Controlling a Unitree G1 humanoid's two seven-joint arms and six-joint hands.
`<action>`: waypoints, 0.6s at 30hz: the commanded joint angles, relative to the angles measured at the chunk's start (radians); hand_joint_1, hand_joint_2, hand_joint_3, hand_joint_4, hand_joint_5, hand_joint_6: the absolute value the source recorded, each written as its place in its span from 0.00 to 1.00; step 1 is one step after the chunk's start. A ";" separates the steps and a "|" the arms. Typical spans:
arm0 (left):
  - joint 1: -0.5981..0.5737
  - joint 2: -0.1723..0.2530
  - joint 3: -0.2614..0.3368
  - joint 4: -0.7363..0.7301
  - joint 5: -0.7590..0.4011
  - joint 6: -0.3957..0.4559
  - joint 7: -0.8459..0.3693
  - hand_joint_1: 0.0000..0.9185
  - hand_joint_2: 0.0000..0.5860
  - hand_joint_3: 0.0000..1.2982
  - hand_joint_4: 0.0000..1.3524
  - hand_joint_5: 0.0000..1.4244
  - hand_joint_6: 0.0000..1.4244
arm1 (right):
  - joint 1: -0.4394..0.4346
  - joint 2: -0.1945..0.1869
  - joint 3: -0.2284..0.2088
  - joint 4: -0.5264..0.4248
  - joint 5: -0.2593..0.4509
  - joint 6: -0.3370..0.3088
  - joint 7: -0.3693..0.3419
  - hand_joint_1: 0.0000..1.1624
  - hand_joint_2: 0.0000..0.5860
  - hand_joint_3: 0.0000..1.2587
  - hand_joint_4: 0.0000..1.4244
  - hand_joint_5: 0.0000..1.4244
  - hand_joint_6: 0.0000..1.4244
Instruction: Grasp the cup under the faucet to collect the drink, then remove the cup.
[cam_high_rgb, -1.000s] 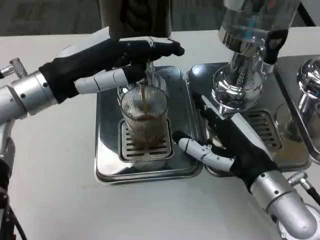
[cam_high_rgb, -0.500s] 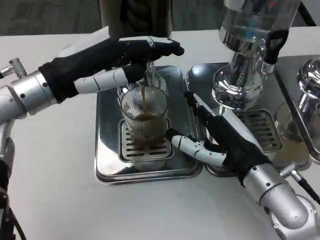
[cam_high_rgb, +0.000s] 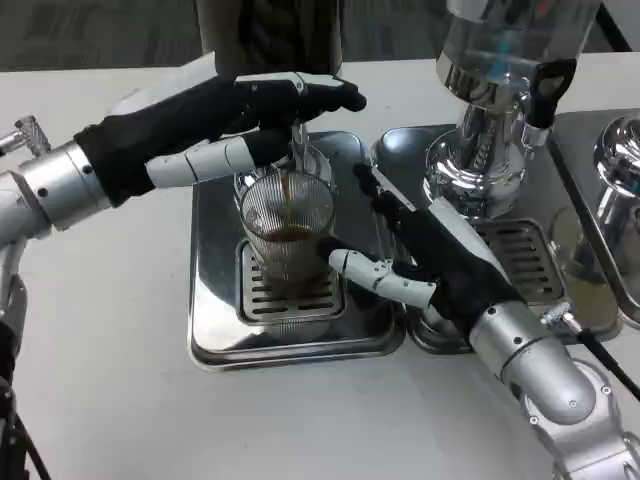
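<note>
I see my left hand (cam_high_rgb: 215, 125) pressing the faucet (cam_high_rgb: 297, 140) over the filling cup (cam_high_rgb: 288, 235); my right hand (cam_high_rgb: 435, 265) is open beside it, holding nothing.

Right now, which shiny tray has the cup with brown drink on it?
The left tray, the one under the left hand. The ribbed glass cup stands on its grate; the tray beside it has no cup.

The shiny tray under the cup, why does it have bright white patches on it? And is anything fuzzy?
Head view: the metal tray mirrors the room light, so glare patches show on its flat rim; the chrome dispenser base glints the same way. Head view: the ribbed cup and both hands look sharp; nothing close is noticeably blurred.
</note>
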 joint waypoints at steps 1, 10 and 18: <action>0.025 0.009 -0.013 -0.003 0.022 -0.001 -0.011 0.00 0.20 0.19 0.08 0.08 0.09 | -0.021 0.005 0.003 0.023 0.009 -0.014 -0.004 0.44 0.42 0.00 0.00 0.00 0.00; 0.034 0.014 -0.007 -0.009 0.018 0.004 -0.007 0.00 0.20 0.19 0.08 0.08 0.09 | -0.056 0.017 0.003 0.070 0.012 -0.029 -0.006 0.44 0.42 0.00 0.00 0.00 0.00; 0.046 0.020 0.007 -0.016 0.005 0.013 -0.004 0.00 0.20 0.19 0.08 0.08 0.10 | -0.089 0.026 0.003 0.119 0.018 -0.046 -0.003 0.44 0.42 0.00 0.00 0.00 0.00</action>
